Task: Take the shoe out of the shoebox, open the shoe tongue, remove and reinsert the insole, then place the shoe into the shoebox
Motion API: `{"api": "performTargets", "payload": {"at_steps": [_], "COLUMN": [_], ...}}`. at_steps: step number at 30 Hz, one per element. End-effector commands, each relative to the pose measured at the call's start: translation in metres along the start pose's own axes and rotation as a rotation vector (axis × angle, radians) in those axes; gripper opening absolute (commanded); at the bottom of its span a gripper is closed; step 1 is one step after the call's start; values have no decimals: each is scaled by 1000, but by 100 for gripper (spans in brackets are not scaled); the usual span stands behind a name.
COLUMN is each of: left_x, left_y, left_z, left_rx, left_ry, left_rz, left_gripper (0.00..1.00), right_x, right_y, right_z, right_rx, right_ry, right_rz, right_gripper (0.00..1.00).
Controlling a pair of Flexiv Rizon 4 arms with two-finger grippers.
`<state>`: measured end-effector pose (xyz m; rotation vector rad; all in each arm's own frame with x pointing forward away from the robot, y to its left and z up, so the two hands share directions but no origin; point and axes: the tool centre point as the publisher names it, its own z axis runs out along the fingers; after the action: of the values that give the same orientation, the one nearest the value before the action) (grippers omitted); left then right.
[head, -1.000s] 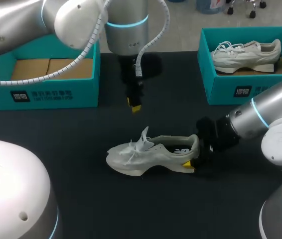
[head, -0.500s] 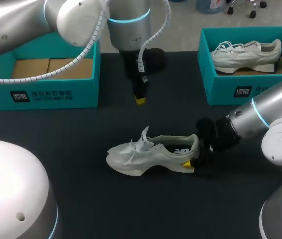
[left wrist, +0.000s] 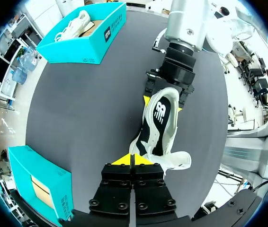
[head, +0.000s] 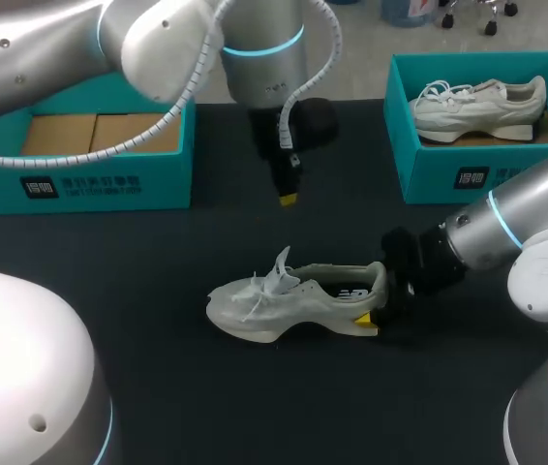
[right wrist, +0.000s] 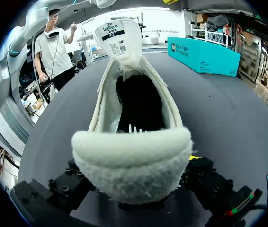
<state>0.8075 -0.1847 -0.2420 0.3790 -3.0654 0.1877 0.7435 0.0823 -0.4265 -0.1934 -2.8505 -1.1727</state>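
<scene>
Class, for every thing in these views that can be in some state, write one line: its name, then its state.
shoe: upright on its sole, tongue raised
insole: lying inside the shoe
left shoebox: open, no shoe inside
right shoebox: open, holding a second shoe
left tool: shut, holding nothing
right tool: shut on the shoe's heel

Overhead head view, close wrists, shoe (head: 284,302) shared
</scene>
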Motion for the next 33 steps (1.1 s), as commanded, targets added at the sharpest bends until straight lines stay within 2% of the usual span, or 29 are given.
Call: {"api": "performTargets", "payload": {"at_steps": [1, 6, 10, 20, 27, 33], "left_x": [0, 0, 11, 46, 68, 82], "left_y": [-1, -1, -14, -47, -62, -60], "left_z": [0, 0, 1, 10, 33, 58], "left_rx": [-1, -1, -6, 10, 32, 32], "left_ry": [1, 1, 75, 151, 174, 204], "left_rz": [0, 0, 54, 193, 282, 325], "left_gripper": [0, 0, 0, 0, 0, 0], "right_x": [1, 1, 1, 1, 1, 1], "right_y": [-3, -3, -3, -3, -3, -3], "right_z": [5, 5, 5, 5, 5, 5], "right_rx": [2, 2, 2, 2, 2, 2], "right_ry": [-1, -1, -1, -1, -1, -1], "right_rz": [0, 0, 0, 0, 0, 0], "right_gripper": [0, 0, 0, 0, 0, 0]}}
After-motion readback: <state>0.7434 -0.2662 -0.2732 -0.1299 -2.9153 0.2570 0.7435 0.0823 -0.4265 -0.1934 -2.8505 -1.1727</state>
